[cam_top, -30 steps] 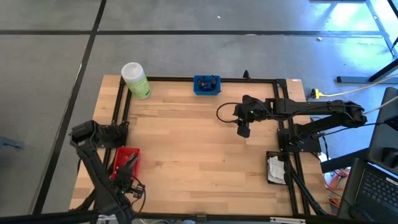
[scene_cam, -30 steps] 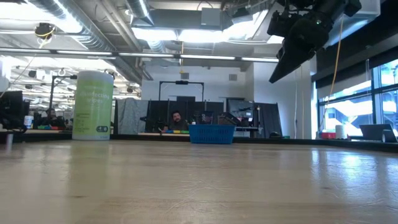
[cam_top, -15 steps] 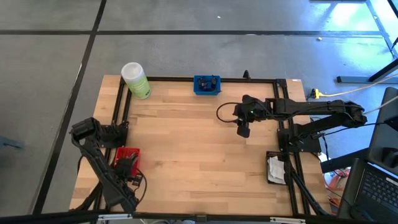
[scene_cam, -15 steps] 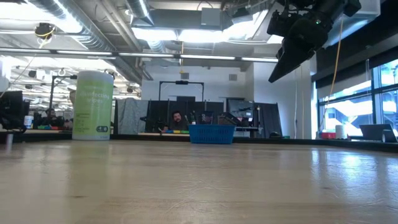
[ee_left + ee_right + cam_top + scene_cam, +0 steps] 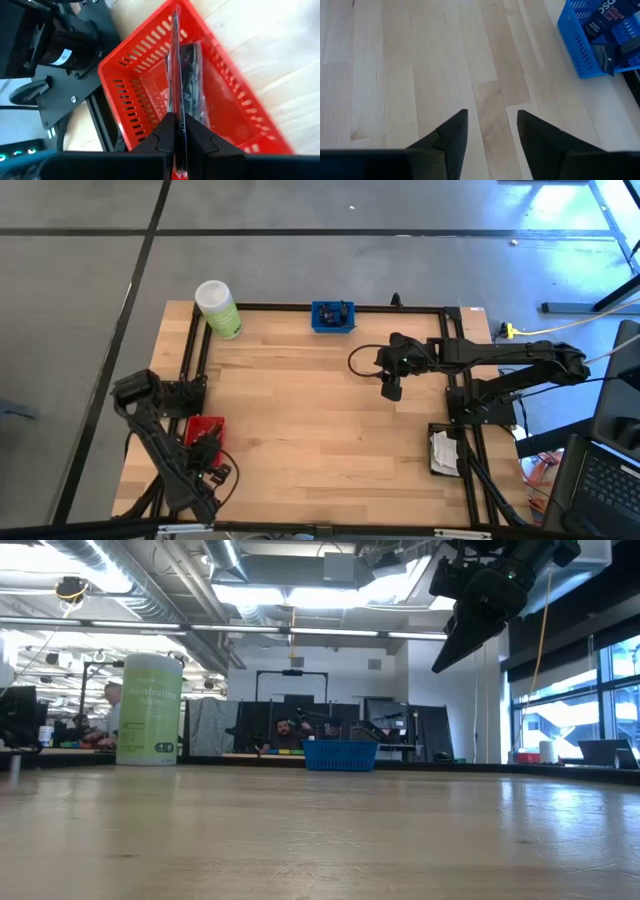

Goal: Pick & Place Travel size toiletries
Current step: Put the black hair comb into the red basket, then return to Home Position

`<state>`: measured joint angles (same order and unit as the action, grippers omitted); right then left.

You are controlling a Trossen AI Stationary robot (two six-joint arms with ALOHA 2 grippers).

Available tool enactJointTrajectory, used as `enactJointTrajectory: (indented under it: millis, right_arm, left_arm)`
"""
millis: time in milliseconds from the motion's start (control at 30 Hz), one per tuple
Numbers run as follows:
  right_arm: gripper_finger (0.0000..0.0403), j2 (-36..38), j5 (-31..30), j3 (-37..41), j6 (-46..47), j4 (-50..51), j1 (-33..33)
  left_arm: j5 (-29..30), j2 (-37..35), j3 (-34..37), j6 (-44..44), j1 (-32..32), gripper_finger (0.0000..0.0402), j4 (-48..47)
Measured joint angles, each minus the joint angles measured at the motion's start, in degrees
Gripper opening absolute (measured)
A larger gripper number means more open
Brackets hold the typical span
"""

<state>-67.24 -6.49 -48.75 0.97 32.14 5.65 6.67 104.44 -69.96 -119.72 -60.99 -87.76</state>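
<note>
- Pale wooden bench [image 5: 300, 430] inside a black frame carries everything, with grey floor around it and an open workshop beyond its far edge.
- Left fingers [image 5: 176, 134] are pinched together on a flat clear packet [image 5: 175, 65], held edge-on above the red tray [image 5: 145, 65].
- That red tray sits at the bench's near-left corner, with the left arm's base just outside the frame there; something dark lies inside the tray under the packet, though I cannot make out what.
- The step in hand looks like a placement into the red tray: let the packet drop straight down inside the slotted wall, since a sideways pull could snag the thin film or drag the light tray.
- The grip holds only one thin edge, so a steady hand until release should keep the packet from swinging or slipping.
- Right fingers [image 5: 490, 131] stand apart and hold nothing, hovering over bare wood near the bench's far-right part.
- A blue tray [image 5: 332, 316] with small dark items sits at the middle of the far edge.
- A light-green bottle [image 5: 218, 309] stands at the far-left corner, well clear of the likely path.
</note>
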Motion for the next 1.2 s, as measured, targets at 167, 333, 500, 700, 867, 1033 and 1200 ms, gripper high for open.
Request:
enactJointTrajectory:
  millis: [167, 333, 500, 700, 867, 1033, 1200]
  right_arm:
    - [0.018, 0.0, -0.13, 0.0, 0.0, 0.01, -0.01]
    - [0.0177, 0.0, -0.13, 0.0, 0.0, 0.0, 0.0]
    - [0.0169, 0.0, -0.1, 0.0, 0.0, 0.0, 0.0]
    - [0.0167, 0.0, 0.09, 0.0, -0.02, 0.02, -0.02]
    - [0.0175, 0.0, 0.07, 0.0, -0.02, 0.0, -0.01]
    - [0.0184, 0.0, 0.07, 0.0, -0.08, 0.0, -0.02]
    - [0.0178, 0.0, 1.54, 0.0, -0.5, -0.36, 0.0]
  left_arm:
    - [-1.02, 0.02, 3.13, -0.39, -3.55, 0.0011, 4.88]
    - [0.04, 0.02, 3.74, -4.18, -7.19, 0.0014, 6.8]
    - [0.27, 0.02, 3.74, -5.01, -9.7, 0.0045, 6.97]
    - [-1.69, -0.02, 3.74, -3.58, -9.94, 0.0103, 6.89]
    - [-6.55, -2.86, 3.74, -2.93, -8.83, 0.0155, 6.01]
    - [0.51, -9.66, 3.72, -3.9, -7.62, 0.0181, 5.96]
    - [27.5, -16.32, 3.7, -1.72, -5.79, 0.0173, 6.05]
